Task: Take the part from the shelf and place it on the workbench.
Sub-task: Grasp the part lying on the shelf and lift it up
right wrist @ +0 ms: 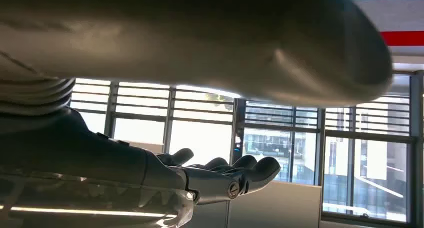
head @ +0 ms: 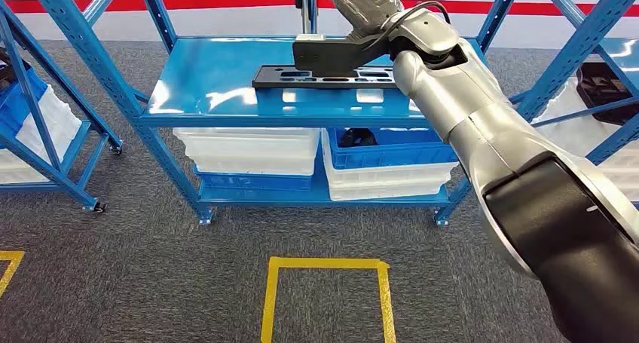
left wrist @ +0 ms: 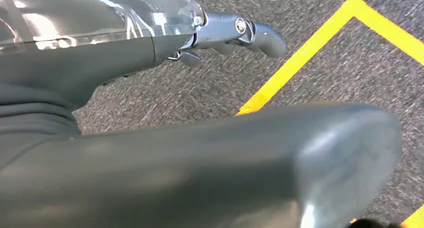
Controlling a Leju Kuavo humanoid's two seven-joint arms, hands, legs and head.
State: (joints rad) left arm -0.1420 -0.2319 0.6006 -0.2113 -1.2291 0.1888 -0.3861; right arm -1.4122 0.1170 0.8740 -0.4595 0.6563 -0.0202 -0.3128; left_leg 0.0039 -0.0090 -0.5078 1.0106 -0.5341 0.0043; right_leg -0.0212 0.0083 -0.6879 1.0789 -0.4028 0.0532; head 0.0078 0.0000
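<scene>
I am looking down at a shiny blue metal shelf on wheels (head: pixel 226 83), and the flat black metal part with long holes in it (head: pixel 324 75) lies on the top of that shelf, about midway from front to back. A black block is fixed to my right wrist, above the part, with a small white tag on top. My right hand (head: pixel 365 7) is up above the back of the shelf, just over the part. From the wrist camera I see its fingers (right wrist: pixel 250 169) stretched out straight and spread from the thumb, with nothing in them, so the hand is wide open and not holding the part. Under the shelf top sit white plastic bins (head: pixel 249 151) and a blue plastic bin (head: pixel 392 151) on the lower level. On the grey carpet in front of the shelf is a yellow tape square (head: pixel 328 294). My left hand (left wrist: pixel 235 35) hangs down over the carpet by yellow tape, fingers out and holding nothing.
</scene>
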